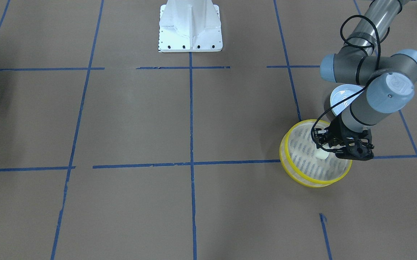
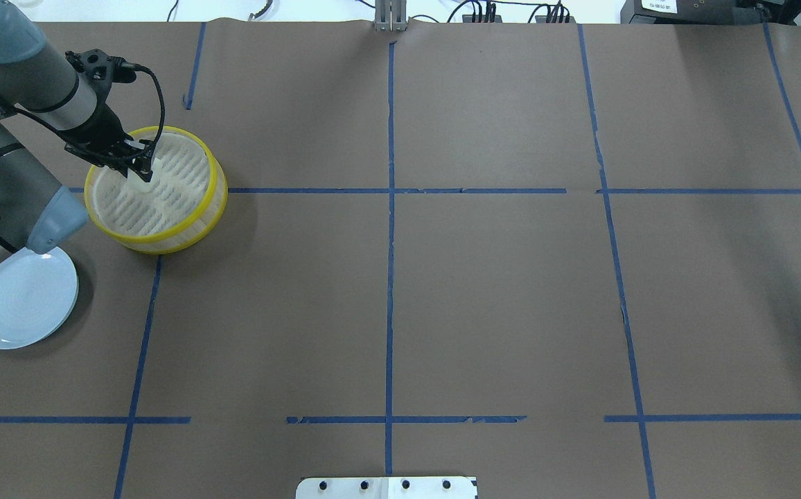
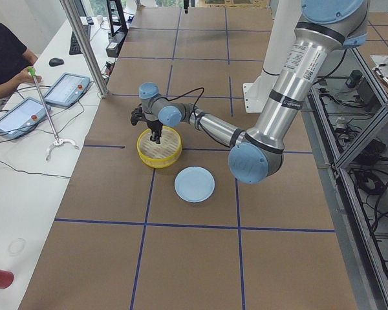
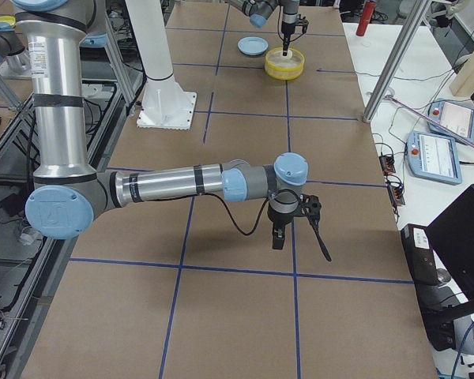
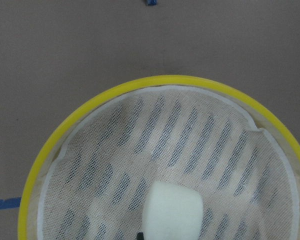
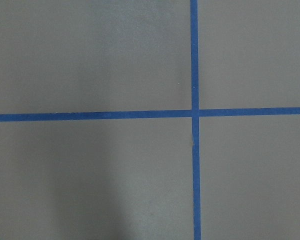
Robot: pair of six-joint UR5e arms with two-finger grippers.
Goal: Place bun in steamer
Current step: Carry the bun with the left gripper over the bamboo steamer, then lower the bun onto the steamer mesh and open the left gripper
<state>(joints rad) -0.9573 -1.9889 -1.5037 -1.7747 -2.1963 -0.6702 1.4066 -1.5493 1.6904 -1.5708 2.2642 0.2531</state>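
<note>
The steamer [image 1: 308, 183], a round basket with a yellow rim and a slatted mesh bottom, stands on the table's left side [image 2: 219, 181]. My left gripper [image 1: 323, 150] reaches down into it and is shut on the bun [image 1: 322, 155], a small cream-white lump held just above the mesh [image 2: 145, 174]. The left wrist view shows the bun [image 5: 172, 210] low over the steamer's bottom, inside the rim [image 5: 90, 107]. My right gripper [image 4: 284, 229] hangs over bare table far from the steamer; I cannot tell whether it is open or shut.
A pale blue plate [image 2: 19, 301] lies beside the steamer, partly under my left arm [image 1: 342, 94]. The robot's white base [image 1: 190, 29] stands at the table's edge. Blue tape lines cross the brown table. An operator [image 3: 3, 55] sits beyond the table.
</note>
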